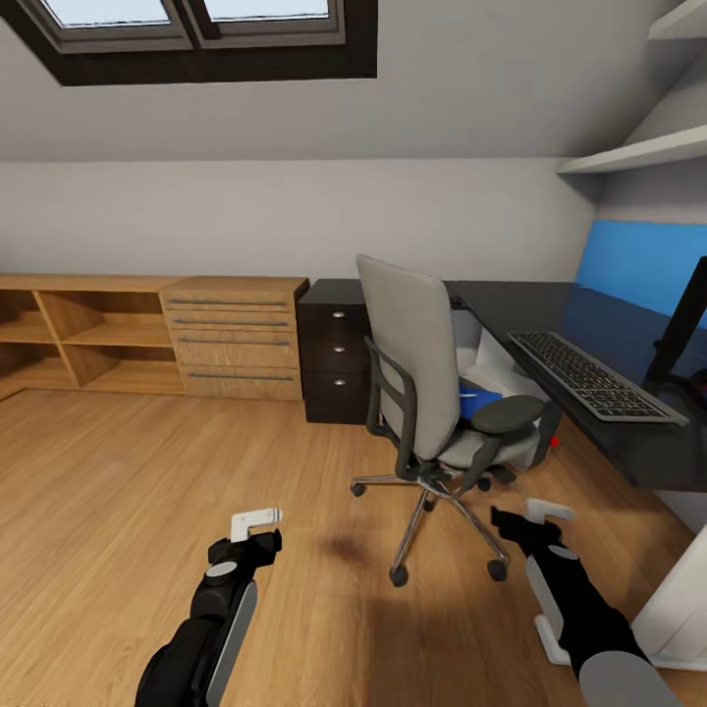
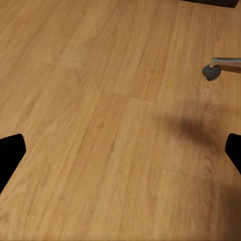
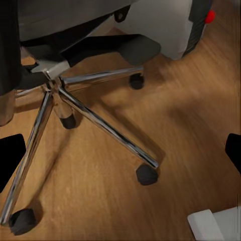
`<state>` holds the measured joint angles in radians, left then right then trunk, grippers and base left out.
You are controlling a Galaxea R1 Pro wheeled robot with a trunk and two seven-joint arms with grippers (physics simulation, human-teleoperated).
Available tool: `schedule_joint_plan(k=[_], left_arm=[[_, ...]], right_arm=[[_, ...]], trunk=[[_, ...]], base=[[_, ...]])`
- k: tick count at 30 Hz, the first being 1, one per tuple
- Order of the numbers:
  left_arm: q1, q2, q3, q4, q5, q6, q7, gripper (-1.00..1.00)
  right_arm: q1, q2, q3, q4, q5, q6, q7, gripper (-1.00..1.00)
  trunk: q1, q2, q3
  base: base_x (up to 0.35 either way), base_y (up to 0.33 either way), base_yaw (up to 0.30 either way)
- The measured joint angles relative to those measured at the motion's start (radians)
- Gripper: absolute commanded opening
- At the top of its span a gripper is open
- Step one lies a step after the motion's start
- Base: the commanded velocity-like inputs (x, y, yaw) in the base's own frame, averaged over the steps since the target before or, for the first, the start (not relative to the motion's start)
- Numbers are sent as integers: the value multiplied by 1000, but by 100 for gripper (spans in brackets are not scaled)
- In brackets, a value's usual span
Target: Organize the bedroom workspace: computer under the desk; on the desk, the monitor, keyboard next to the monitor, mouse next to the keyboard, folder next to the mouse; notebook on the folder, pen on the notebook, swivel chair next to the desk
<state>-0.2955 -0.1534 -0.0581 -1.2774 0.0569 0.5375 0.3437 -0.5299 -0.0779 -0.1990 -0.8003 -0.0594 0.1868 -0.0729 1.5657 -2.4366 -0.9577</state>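
The grey swivel chair stands on the wood floor in front of the black desk, its back turned to me. The blue folder lies on its seat. On the desk lie the keyboard and, at the right edge, the monitor. The white computer sits under the desk behind the chair. My left gripper hangs open over bare floor. My right gripper is open near the chair's chrome base, with the computer beyond. Mouse, notebook and pen are out of view.
A black drawer unit stands left of the desk, then a wooden drawer chest and low open shelves along the wall. A white desk leg is close on my right. One chair caster lies ahead of the left gripper.
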Motion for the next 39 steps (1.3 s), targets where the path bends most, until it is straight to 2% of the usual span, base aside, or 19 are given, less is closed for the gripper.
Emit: schedule_joint_plan(k=[2, 3, 4, 12, 22, 39], left_arm=[[0, 1, 0, 2, -1, 0, 0, 100], [0, 1, 0, 3, 0, 0, -2, 100], [0, 1, 0, 4, 0, 0, -2, 100], [0, 3, 0, 28, 0, 0, -5, 100], [0, 3, 0, 38, 0, 0, -6, 100], [0, 3, -1, 53, -2, 0, -5, 100]], right_arm=[[-1, 0, 0, 27, 2, -58, -29, 100], [-2, 0, 1, 57, 3, -125, -68, 100], [-2, 0, 2, 67, 4, -149, -82, 100], [-4, -1, 3, 108, 11, -274, -160, 100], [-8, -14, 3, 134, 12, -307, -173, 100], [-9, -17, 2, 141, 11, -373, -174, 100]], trunk=[[0, 0, 0], [0, 0, 0], [0, 0, 0], [0, 0, 0], [0, 0, 0], [0, 0, 0]], base=[[0, 0, 0], [0, 0, 0], [0, 0, 0], [18, 0, 0], [206, 0, 0], [119, -50, 0]])
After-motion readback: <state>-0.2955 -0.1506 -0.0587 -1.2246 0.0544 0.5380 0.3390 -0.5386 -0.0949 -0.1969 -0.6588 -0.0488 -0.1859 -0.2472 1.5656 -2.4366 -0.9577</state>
